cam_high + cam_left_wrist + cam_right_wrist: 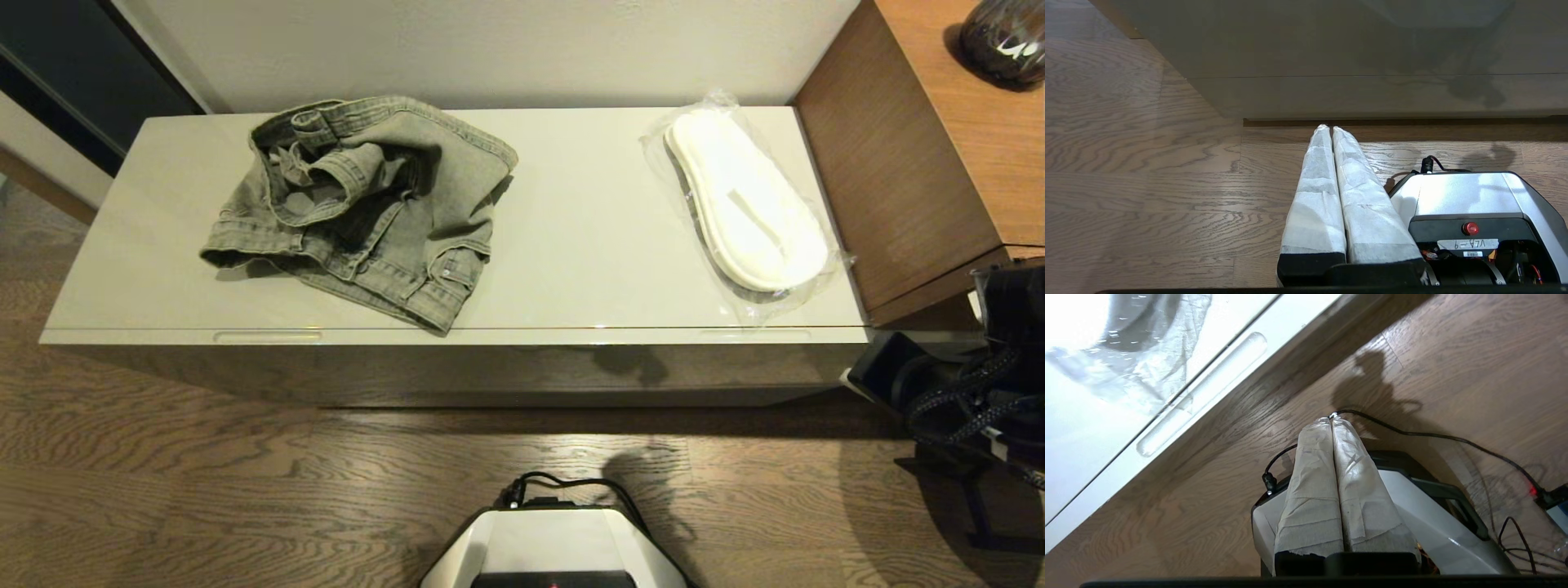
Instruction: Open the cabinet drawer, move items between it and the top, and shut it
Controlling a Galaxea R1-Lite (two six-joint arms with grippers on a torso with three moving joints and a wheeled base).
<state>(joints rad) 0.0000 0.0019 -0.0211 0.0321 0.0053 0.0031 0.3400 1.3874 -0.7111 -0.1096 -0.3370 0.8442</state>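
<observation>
garment (359,204) left, slippers (744,204) right, on top (588,237)

The left tool (1331,130) hangs low over the wood floor (1143,163), its two wrapped fingers (1316,192) pressed together, empty. Its tips point at the cabinet's glossy front (1355,57). The robot's base (1470,196) sits just beside it.

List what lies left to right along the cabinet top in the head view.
Denim garment → bare stretch of the top → wrapped slippers → wooden desk beside the cabinet.
</observation>
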